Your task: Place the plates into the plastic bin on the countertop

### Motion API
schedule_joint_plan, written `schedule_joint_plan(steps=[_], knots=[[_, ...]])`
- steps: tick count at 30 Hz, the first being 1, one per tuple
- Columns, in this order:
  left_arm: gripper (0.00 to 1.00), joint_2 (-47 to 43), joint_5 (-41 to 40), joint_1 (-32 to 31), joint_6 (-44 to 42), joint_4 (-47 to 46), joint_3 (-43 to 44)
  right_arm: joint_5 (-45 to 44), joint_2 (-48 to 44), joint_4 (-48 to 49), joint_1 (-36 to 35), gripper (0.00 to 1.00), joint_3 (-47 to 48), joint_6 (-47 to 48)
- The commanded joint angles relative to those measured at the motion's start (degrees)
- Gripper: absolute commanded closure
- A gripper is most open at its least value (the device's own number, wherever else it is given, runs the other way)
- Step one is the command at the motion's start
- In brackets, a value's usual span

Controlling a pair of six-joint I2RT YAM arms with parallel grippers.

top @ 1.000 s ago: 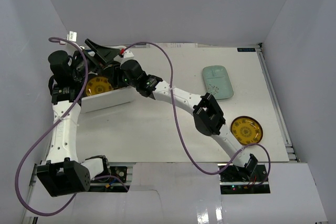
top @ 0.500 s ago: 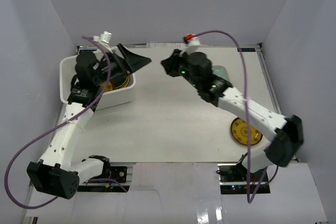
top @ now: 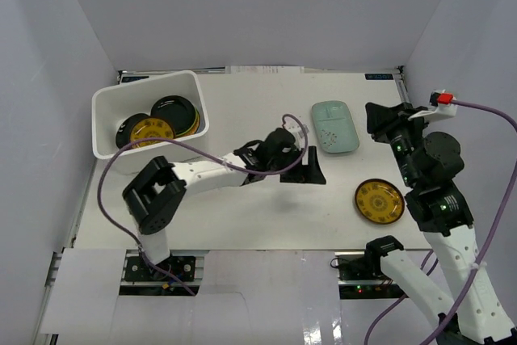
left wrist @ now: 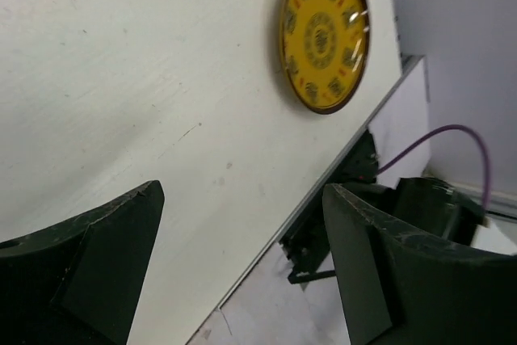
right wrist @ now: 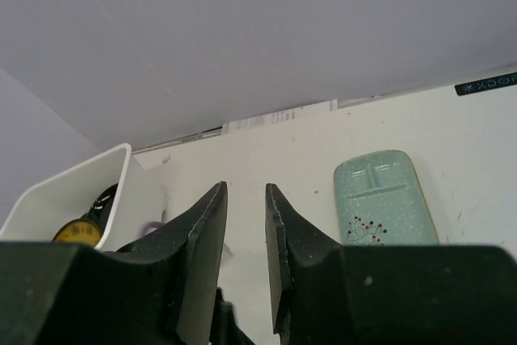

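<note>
A: Start at the upper left. What's in the plastic bin (top: 106, 141)?

B: One gold plate (top: 152, 129) face up and a glossy black plate (top: 175, 111) behind it. A dark rim shows at the left, maybe a second black one. They overlap, so no firm count.

A: So that part's done. Centre of frame?

B: The left arm reaches low across the countertop (top: 242, 216), with the left gripper (top: 311, 169) out past mid-table. In its wrist view the fingers (left wrist: 97, 264) are spread wide with nothing between them. A second gold plate (left wrist: 323, 34) lies ahead of them in the upper part of that frame, near the table's front edge.

A: Touching it?

B: No, apart. Overhead, that plate (top: 379, 200) sits to the lower right of the gripper.

A: Anything else loose?

B: The pale mint plate (top: 334, 126), flat on the table, upper right of centre. Overhead, both grippers appear near its rim.

A: Far right?

B: The right gripper (top: 378, 117) is raised near the right wall. In its wrist view the jaws stand almost together, a thin slit between them, and hold nothing. The mint plate (right wrist: 386, 195) is below and ahead of it, and the bin (right wrist: 73, 191) is at the far left.

A: Tally?

B: Several plates binned. Two are visibly left, mint and gold. My guess is the gold one is the left arm's next pick.
</note>
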State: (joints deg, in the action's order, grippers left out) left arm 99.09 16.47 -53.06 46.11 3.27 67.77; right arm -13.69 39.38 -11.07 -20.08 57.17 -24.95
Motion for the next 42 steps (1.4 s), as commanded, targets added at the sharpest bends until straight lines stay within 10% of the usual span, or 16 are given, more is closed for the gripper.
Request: schedule_joint_plan(steps=[1,25,27,42], knots=[[0.10,5.73,-5.48,-4.67,-1.19,-1.60,5.35,1.99,-2.10,-5.80,0.30,0.68,3.21,2.97],[0.58,41.36,-6.80,-11.45,6.19,-0.37,34.18,12.73,-8.17,-5.10,0.12,0.69,-2.76,1.57],[0.91,41.80,-6.89,-11.45,6.10,-0.11,34.71,12.47,-8.17,-5.19,0.21,0.69,-2.94,1.57],[1.00,2.81,2.94,-0.85,5.48,-19.42,1.08,17.92,-7.20,1.22,0.21,0.70,-1.45,-2.82]])
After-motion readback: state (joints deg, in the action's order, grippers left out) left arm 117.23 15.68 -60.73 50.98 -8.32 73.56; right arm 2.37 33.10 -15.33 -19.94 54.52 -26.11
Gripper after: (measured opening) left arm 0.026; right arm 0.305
